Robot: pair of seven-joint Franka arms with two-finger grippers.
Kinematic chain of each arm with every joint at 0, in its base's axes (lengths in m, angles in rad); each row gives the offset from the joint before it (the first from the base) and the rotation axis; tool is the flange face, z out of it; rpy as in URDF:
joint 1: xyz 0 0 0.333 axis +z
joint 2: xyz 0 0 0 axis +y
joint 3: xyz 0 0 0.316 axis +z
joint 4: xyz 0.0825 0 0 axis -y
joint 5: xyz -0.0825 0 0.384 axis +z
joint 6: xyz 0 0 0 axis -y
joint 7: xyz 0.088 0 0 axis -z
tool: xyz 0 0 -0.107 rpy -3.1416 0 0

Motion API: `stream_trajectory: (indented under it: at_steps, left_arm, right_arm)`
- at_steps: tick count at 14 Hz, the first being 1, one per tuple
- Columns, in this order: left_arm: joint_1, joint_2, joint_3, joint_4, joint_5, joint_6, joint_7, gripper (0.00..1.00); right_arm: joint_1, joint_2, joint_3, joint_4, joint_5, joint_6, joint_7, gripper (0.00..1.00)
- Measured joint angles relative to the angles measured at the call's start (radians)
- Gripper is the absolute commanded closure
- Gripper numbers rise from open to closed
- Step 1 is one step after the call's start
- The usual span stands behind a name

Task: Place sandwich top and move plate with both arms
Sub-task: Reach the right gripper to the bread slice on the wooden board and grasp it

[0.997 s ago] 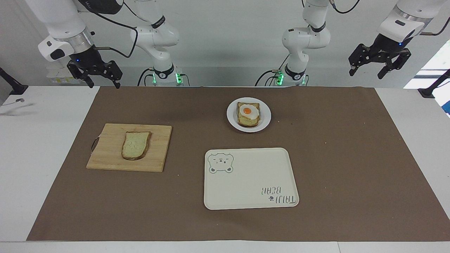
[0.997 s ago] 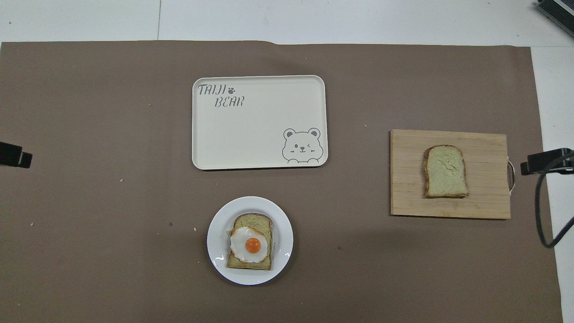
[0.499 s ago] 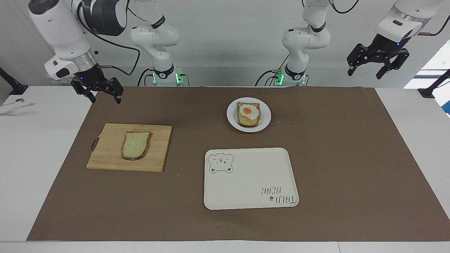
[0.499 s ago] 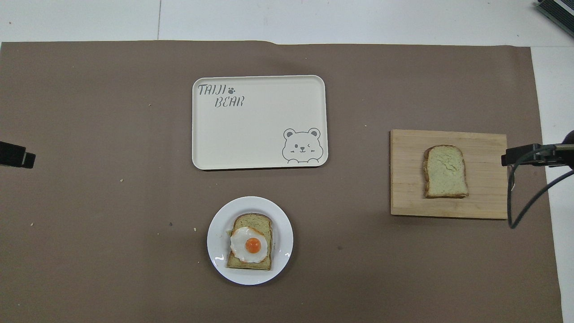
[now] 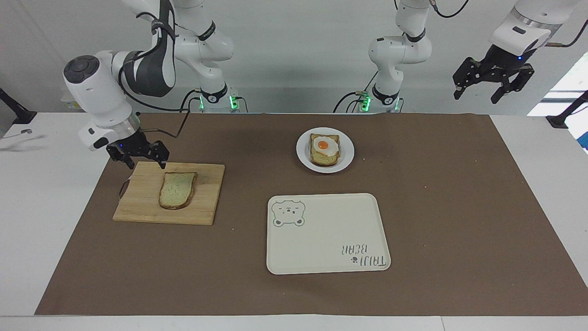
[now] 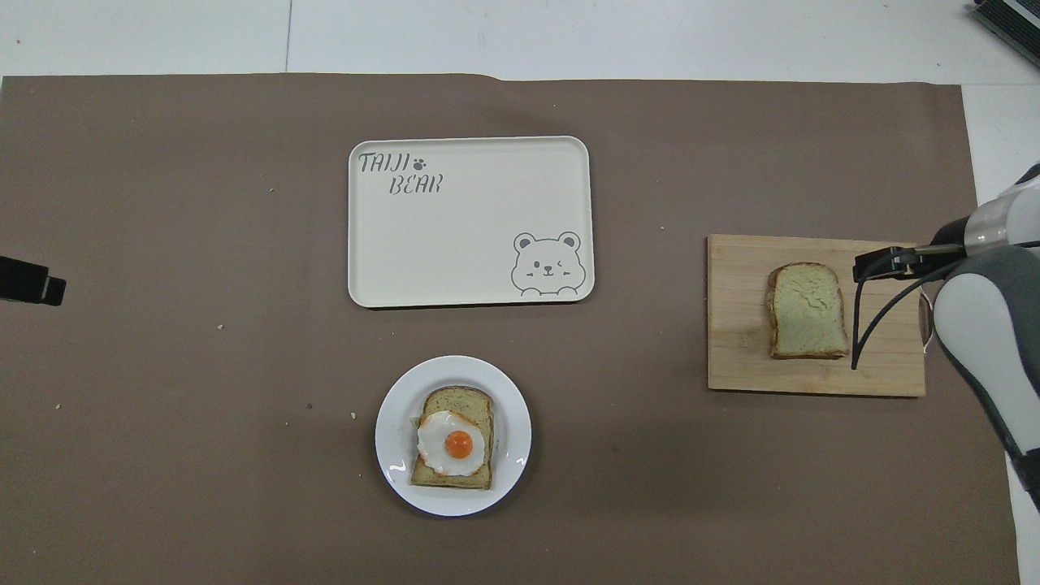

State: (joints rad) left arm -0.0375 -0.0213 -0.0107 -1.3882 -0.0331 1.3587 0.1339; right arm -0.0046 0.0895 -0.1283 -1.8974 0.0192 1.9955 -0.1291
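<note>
The sandwich top [image 5: 177, 190] [image 6: 807, 310], a plain slice of pale bread, lies flat on a wooden cutting board [image 5: 206, 197] [image 6: 735, 325]. My right gripper [image 5: 146, 164] [image 6: 881, 262] hangs open well above a corner of the board, beside the slice and apart from it. The white plate [image 5: 347, 151] [image 6: 398, 439] holds a toast slice with a fried egg [image 5: 324, 148] [image 6: 453, 441]. My left gripper [image 5: 477, 94] [image 6: 28, 280] waits open and empty, high over the left arm's end of the table.
A cream tray with a bear drawing [image 5: 326, 234] [image 6: 471, 244] lies farther from the robots than the plate. A brown mat [image 5: 459, 207] covers the table. The right arm's black cable [image 6: 865, 333] hangs over the board.
The right arm has swung down and inward, bringing its open gripper from high over the table's end to still well above the board's corner. The left gripper has hardly moved.
</note>
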Motion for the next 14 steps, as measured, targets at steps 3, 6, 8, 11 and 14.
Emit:
stream_trajectory:
  at_steps: [3,6,8,11,14]
  left_arm:
    - [0.000,0.000,0.000,-0.001,0.000,0.000,0.000,0.00]
    - [-0.001,0.000,-0.002,-0.001,0.000,0.000,0.000,0.00]
    - [-0.001,0.000,-0.003,-0.001,0.000,0.000,0.000,0.00]
    - [-0.001,-0.001,-0.004,-0.002,0.000,-0.002,0.000,0.00]
    - [-0.001,-0.001,-0.004,-0.003,0.000,-0.003,0.000,0.00]
  right_arm:
    - [-0.017,0.014,0.000,-0.029,0.012,0.025,-0.028,0.00]
    - [-0.043,0.020,-0.001,-0.111,0.066,0.121,-0.085,0.00]
    - [-0.047,0.035,0.000,-0.144,0.084,0.160,-0.099,0.00]
    - [-0.047,0.060,0.001,-0.161,0.111,0.194,-0.111,0.00]
    - [-0.046,0.070,0.001,-0.200,0.121,0.255,-0.121,0.00]
